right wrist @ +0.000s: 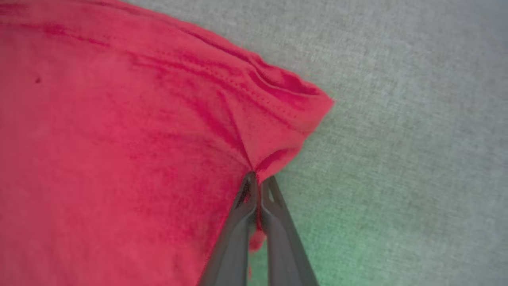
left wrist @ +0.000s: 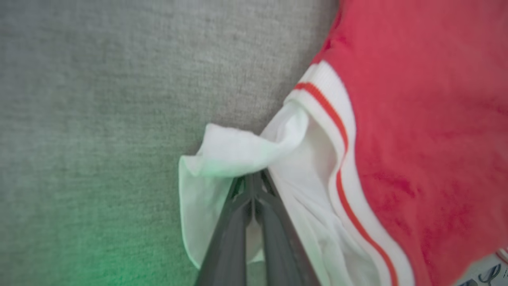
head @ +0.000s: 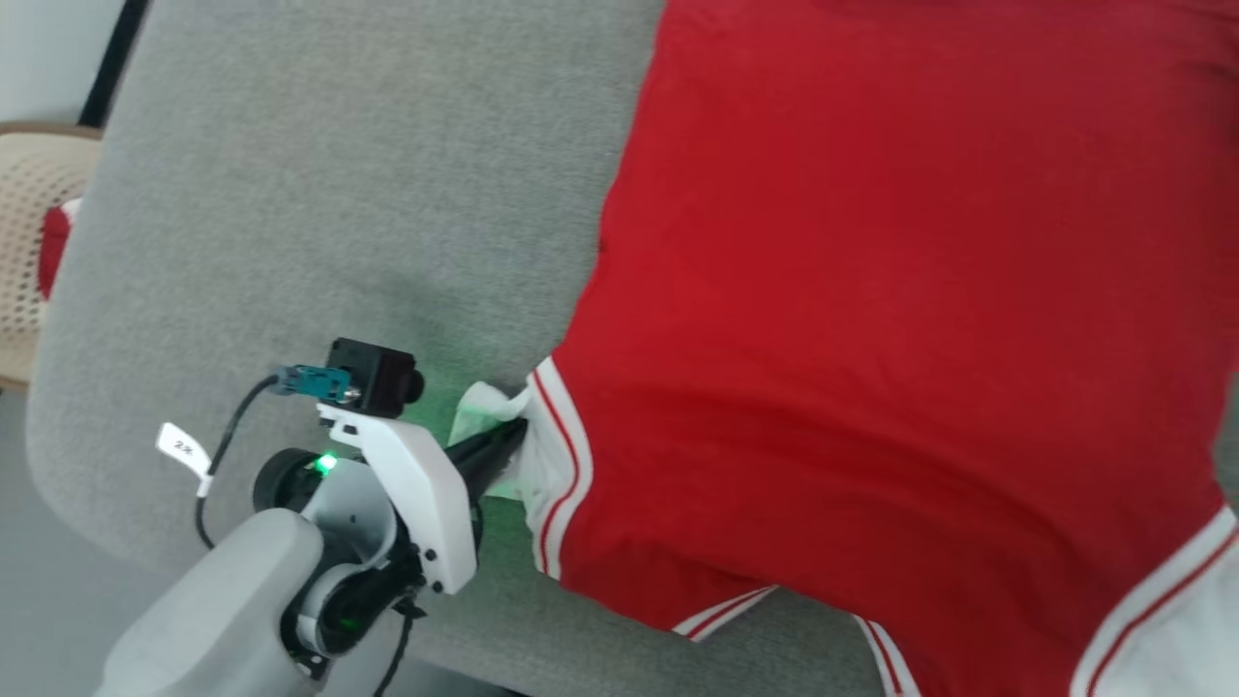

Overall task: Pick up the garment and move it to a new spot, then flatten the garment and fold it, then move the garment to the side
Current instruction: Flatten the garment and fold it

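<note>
The red shirt [head: 871, 290] lies spread across a grey fabric surface [head: 339, 194], its body mostly smooth, with soft creases toward the lower edge of the head view. A white sleeve end [left wrist: 238, 151], bordered by a red-and-white striped trim band [left wrist: 337, 119], points toward the left arm.

The left gripper [left wrist: 252, 178] is closed on that white sleeve end; the cloth bunches and curls over the tips of its fingers. The right gripper [right wrist: 257, 178] is pinched shut on red cloth just inside a stitched corner of the shirt, and creases fan out from the pinch.

As for progress, the shirt looks largely flattened, and I see no fold in it yet. Whether it already lies at its new spot cannot be told from these views. With both grippers holding opposite parts, this looks like the start of either a stretch to flatten or a first fold. The folding itself and the move to the side appear to be left.
</note>
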Controlling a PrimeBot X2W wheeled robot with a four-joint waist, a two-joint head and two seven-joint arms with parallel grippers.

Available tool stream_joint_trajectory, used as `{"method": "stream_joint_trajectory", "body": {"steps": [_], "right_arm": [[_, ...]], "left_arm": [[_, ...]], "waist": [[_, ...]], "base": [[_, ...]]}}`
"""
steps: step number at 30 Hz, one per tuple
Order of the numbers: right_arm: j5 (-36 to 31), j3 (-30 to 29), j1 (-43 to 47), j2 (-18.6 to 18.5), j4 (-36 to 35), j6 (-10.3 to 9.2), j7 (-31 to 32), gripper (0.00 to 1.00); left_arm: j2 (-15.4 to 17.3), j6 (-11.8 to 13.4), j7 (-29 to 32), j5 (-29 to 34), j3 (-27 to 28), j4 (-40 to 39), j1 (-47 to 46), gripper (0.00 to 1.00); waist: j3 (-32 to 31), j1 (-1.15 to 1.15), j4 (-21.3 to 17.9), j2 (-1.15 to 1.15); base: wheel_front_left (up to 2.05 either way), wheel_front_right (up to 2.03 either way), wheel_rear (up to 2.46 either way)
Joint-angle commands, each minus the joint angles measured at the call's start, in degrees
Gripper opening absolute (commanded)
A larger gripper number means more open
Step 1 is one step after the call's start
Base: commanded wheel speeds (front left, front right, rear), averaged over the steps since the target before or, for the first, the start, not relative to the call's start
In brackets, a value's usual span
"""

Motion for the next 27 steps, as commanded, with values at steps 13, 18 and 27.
{"method": "stream_joint_trajectory", "body": {"steps": [13, 18, 27], "right_arm": [[15.9, 8.6, 16.3, -5.6, -24.3, 0.0, -0.8, 0.0], [18.8, 7.2, 25.4, -6.0, -34.7, 0.0, -0.6, 0.0], [19.6, 0.4, 45.9, -2.7, -50.5, 0.0, 1.6, 0.0]], "left_arm": [[4.0, 2.5, -1.1, 1.3, 2.8, -0.7, -1.6, 0.0], [6.5, 3.3, -0.3, 1.1, 3.6, -2.1, -1.0, 0.0], [8.8, 4.6, 1.8, 1.0, 4.0, -4.3, -1.4, 0.0]], "waist": [[-3.7, 0.0, -12.0, 0.0], [-4.6, 0.0, -16.6, 0.0], [-4.9, 0.0, -21.4, 0.0]], "base": [[0.0, 0.0, 0.0], [0.0, 0.0, 0.0], [0.0, 0.0, 0.0]]}}
